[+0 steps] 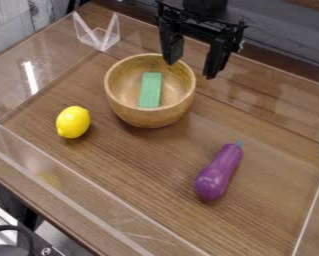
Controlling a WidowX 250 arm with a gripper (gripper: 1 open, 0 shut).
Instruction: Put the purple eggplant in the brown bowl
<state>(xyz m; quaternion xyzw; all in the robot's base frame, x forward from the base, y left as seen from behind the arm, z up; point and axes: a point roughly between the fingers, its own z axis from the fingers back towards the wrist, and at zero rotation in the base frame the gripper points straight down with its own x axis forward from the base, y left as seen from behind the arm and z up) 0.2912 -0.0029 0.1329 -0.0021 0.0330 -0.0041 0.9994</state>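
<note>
1. The worktop [148,170] is brown wood grain under a clear, glossy sheet with low see-through walls, and it spreads out beneath the claw and toward the camera.
2. The claw [190,56] is black and hangs near the top of the view, pointing down, with its two fingers [215,58] spread wide apart and nothing between them.
3. The brown bowl [150,90] stands upright on the worktop just below and a little left of the claw; the left-hand finger ends over the bowl's far right rim, though whether it touches the rim cannot be told.
4. The purple eggplant [219,171] lies on the worktop well apart from the claw, toward the camera and slightly to its right, outside the bowl. It lies at a slant, its teal stem end pointing up toward the far right.
5. A flat green block [151,89] lies inside the bowl, leaning along its inner wall, just below and left of the claw.
6. A yellow lemon [74,121] sits on the worktop left of the bowl, farther left of the claw and nearer the camera.
</note>
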